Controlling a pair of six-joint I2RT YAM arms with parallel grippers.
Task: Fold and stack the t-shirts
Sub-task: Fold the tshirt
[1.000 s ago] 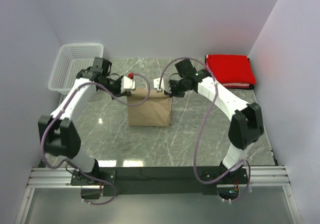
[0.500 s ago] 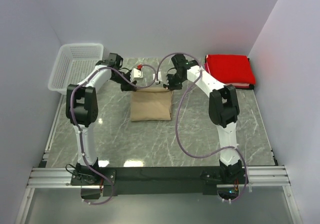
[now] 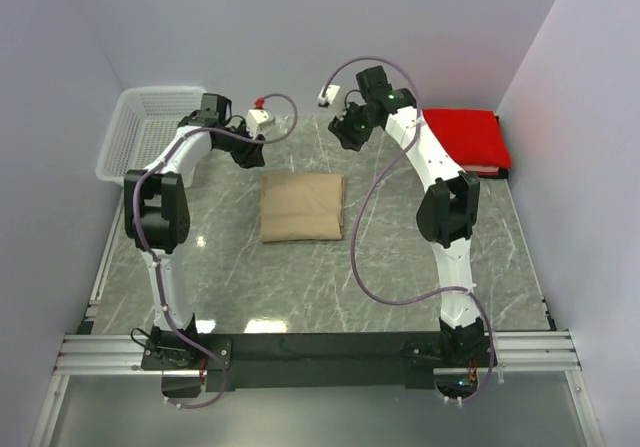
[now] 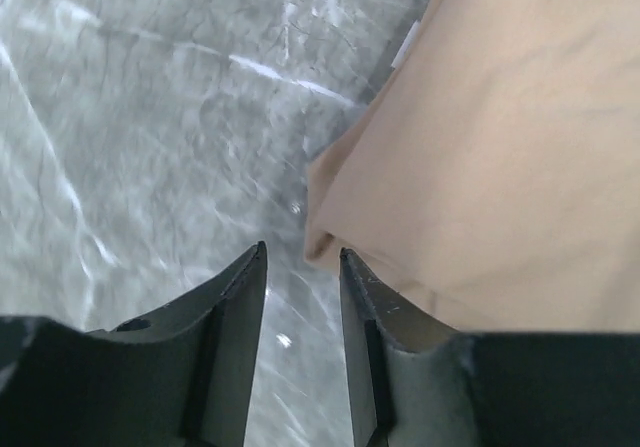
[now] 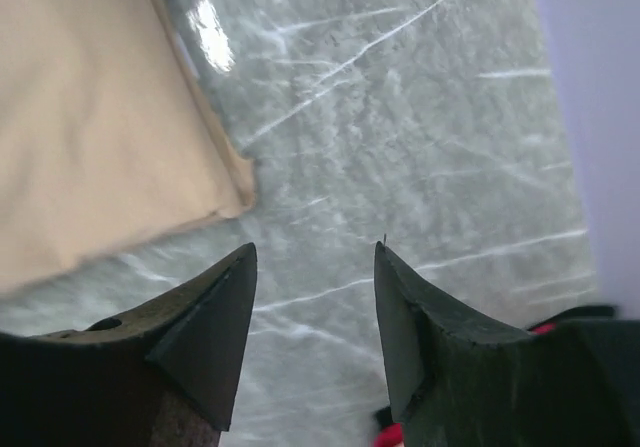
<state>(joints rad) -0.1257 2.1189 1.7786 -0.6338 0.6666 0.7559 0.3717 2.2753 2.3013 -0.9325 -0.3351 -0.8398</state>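
Top view, tan shirt point(image 3: 302, 207): folded, lies flat at centre of frame.
Red shirt point(image 3: 462, 139): folded, upper right, well apart from it.
Left gripper point(image 4: 300, 257): fingers apart, empty.
Right gripper point(image 5: 315, 252): fingers apart, empty.
Remaining: the stacking, I judge.

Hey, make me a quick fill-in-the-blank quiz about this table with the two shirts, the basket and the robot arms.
1. The folded t-shirt in the far right corner of the table is coloured ____.
2. The white mesh basket stands at the far ____ corner.
3. The left gripper and the right gripper hold nothing, and their jaws stand ____.
Missing words: red; left; open.
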